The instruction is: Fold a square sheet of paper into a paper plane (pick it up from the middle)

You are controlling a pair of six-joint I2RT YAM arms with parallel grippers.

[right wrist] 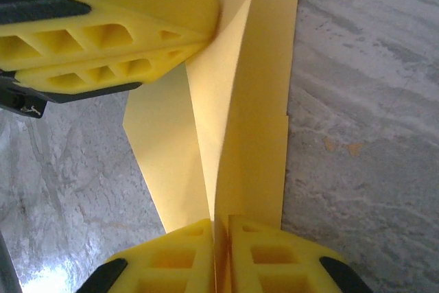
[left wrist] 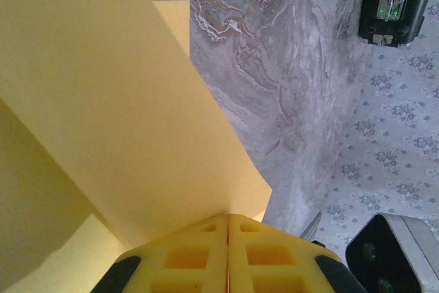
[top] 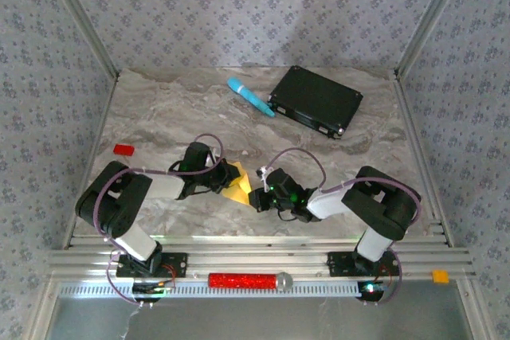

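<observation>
The square sheet of paper is yellow-orange and folded into long creased layers, held just above the marble table between the two arms. My left gripper is shut on one edge of it; in the left wrist view the paper fans out from the closed left gripper. My right gripper is part open around the opposite end. In the right wrist view an upright fold of the paper runs into the right gripper, and the left gripper's fingers pinch the far edge.
A black flat box lies at the back right, with a light-blue cylinder beside it. A small red block sits at the left. A red roller rests on the front rail. Frame posts and patterned walls close in the sides.
</observation>
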